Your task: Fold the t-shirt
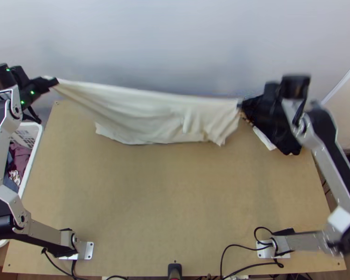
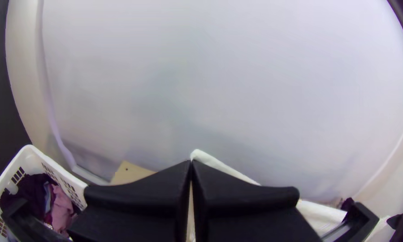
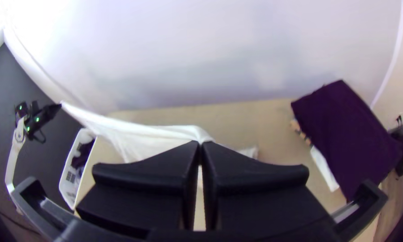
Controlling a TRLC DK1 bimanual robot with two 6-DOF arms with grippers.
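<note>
The cream t-shirt (image 1: 147, 114) is stretched between both grippers across the table's far side, its lower part hanging in folds. At the far left my left gripper (image 1: 53, 83) is shut on one corner; in the left wrist view the left gripper (image 2: 191, 163) has its fingertips together with the white cloth (image 2: 223, 166) behind them. My right gripper (image 1: 240, 105) holds the other upper end at the right; in the right wrist view the right gripper (image 3: 200, 144) is shut on the t-shirt (image 3: 152, 136), which runs from there to the other arm's gripper.
A white basket (image 1: 34, 144) with clothes stands at the table's left edge. Dark folded cloth (image 3: 340, 130) lies at the far right, with a white piece (image 3: 324, 168) beside it. The wooden table (image 1: 165, 200) extends in front of the shirt. Cables (image 1: 240, 261) lie along the near edge.
</note>
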